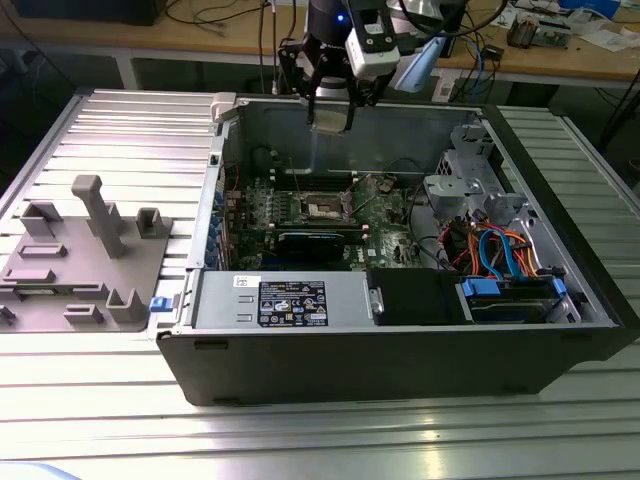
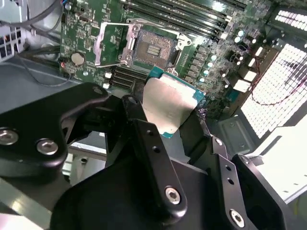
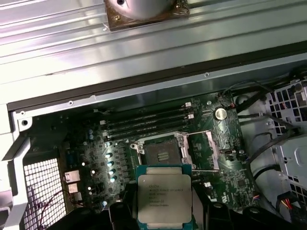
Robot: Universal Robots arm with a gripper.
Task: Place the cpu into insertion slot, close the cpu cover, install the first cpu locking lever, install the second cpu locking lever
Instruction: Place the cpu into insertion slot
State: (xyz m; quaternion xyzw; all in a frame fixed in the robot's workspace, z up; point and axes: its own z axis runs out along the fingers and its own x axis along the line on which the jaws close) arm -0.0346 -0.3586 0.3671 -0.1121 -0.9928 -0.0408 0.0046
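Two opposite edges of the chip (image 3: 164,199) sit pinched in the gripper (image 2: 169,115), well clear of the open socket (image 3: 162,153); judged light, stiff, fragile underneath; grip edges only.

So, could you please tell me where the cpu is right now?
In the first wrist view the cpu sits gripped in the jaws, raised above the green motherboard and not yet in the empty insertion slot.

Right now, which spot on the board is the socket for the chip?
Inside the open computer case, find the green board on its floor. Near its middle sits the socket, a dark square recess with a silvery rim, its metal cover swung open beside it; neighbouring slots are long and narrow.
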